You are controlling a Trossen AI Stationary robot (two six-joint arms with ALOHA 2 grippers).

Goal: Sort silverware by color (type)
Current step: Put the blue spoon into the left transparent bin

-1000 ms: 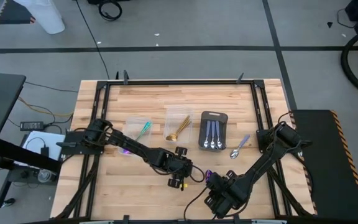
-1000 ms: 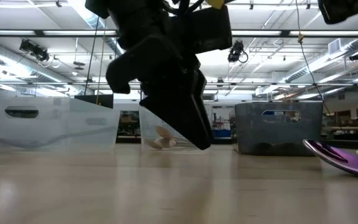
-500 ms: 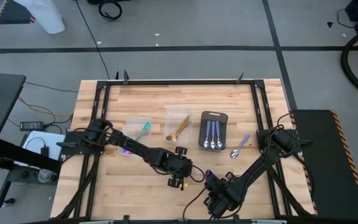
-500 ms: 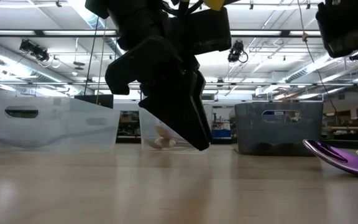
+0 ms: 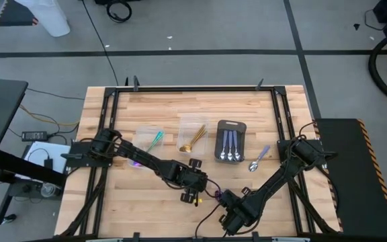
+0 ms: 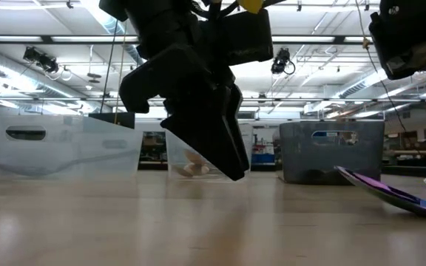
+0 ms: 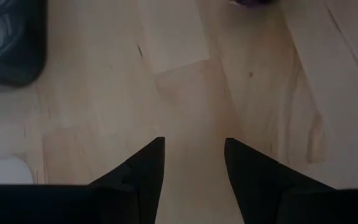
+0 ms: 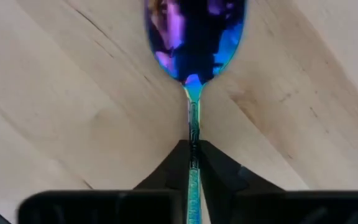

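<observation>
Right wrist view, frame centre: the right gripper (image 8: 192,155) pinches the iridescent spoon (image 8: 194,37) by its thin handle, so it may swivel or slip when lifted, while the left gripper (image 7: 193,163) hangs partly open.

Two clear plastic tubs (image 5: 149,138) and one dark grey tray (image 5: 230,142) are sitting on the surface. Three silver spoons (image 5: 229,146) are lying in the tray, and a fourth silver spoon (image 5: 258,159) is resting just beside it.

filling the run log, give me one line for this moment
right gripper: shut on purple spoon handle | spoon: bowl end tilted up off table | left gripper: open, empty, above table
</observation>
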